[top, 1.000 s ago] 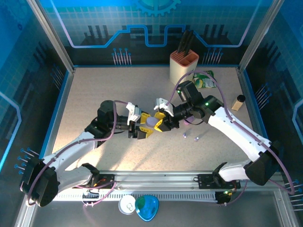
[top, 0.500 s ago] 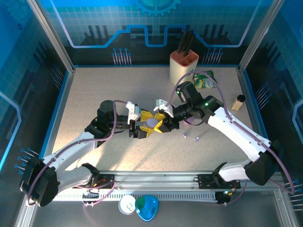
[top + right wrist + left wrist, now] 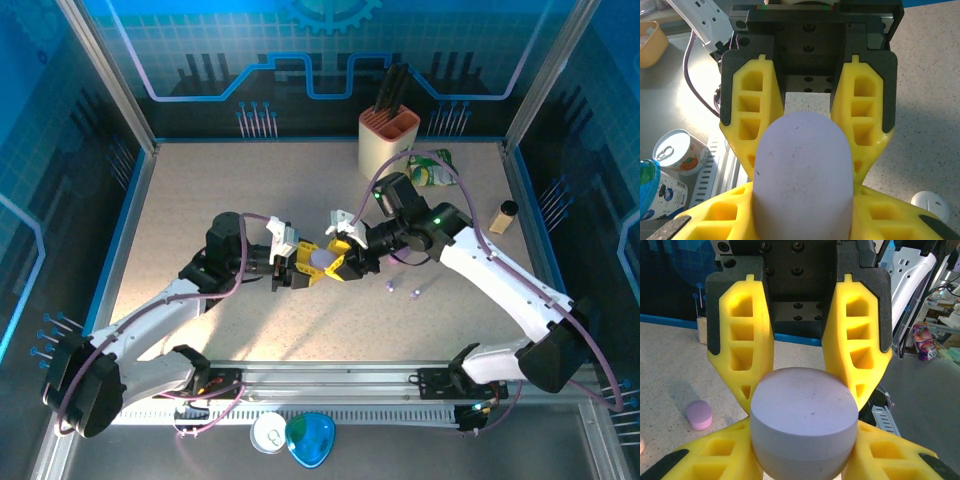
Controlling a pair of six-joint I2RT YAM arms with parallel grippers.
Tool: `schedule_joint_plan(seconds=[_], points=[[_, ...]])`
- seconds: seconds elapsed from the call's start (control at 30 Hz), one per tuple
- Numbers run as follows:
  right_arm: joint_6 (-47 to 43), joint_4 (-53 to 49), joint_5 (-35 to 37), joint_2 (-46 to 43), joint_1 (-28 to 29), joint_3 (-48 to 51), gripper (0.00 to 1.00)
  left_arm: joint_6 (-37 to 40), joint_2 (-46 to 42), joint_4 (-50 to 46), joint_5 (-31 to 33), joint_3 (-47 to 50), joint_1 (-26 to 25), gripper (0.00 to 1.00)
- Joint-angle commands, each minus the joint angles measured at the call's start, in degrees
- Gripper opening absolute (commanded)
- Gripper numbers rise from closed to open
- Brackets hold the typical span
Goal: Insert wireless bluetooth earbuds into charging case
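Lilac pebble-shaped plastic charging case [image 3: 320,260] at the middle of speckled beige surface [image 3: 200,190], left pincer [image 3: 296,268] and right pincer [image 3: 342,262] both clamped on it from opposite sides, tiny pastel plastic earbuds [image 3: 388,287] lying loose nearby to the right.

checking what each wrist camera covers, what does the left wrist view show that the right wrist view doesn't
Left wrist's extras: a small pink piece on the table and a colourful packet at far right. Right wrist's extras: a can at lower left and a white round piece at lower right. Shared: the lilac case, pinched between the yellow fingers of the left gripper and the right gripper.
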State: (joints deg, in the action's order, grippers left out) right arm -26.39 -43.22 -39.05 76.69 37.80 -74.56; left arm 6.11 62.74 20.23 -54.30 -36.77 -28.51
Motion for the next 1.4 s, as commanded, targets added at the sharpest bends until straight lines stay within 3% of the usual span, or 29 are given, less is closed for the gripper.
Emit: schedule_joint_plan(seconds=[0.0,0.1,0.27,0.47,0.7,1.37], points=[[-0.45,0.42,-3.22,-1.54,0.41,0.74,0.38,0.75,-1.21,0.9,-1.86,-1.01,-0.24,0.24],[-0.25,0.89,-3.04,-1.69,0.34,0.98,0.42,0.53,-1.22,0.95,-1.95,-0.97,-0.29,0.23],[1.69,4.35,-1.23,-2.99,-0.2,2.76,0.62,0.05,-1.5,1.84,-1.82,-0.82,-0.31,0.22],[6.11,9.32,0.43,-4.7,-2.09,4.81,0.74,0.22,-1.52,1.77,-1.66,-0.67,-0.24,0.22],[10.94,13.94,5.52,-5.73,-3.78,6.18,0.77,0.31,-1.49,1.31,-2.34,-0.91,-0.24,0.22],[20.26,23.19,10.87,-10.36,-8.22,10.44,0.8,-0.67,0.17,4.95,-1.39,-0.08,-0.31,0.23]])
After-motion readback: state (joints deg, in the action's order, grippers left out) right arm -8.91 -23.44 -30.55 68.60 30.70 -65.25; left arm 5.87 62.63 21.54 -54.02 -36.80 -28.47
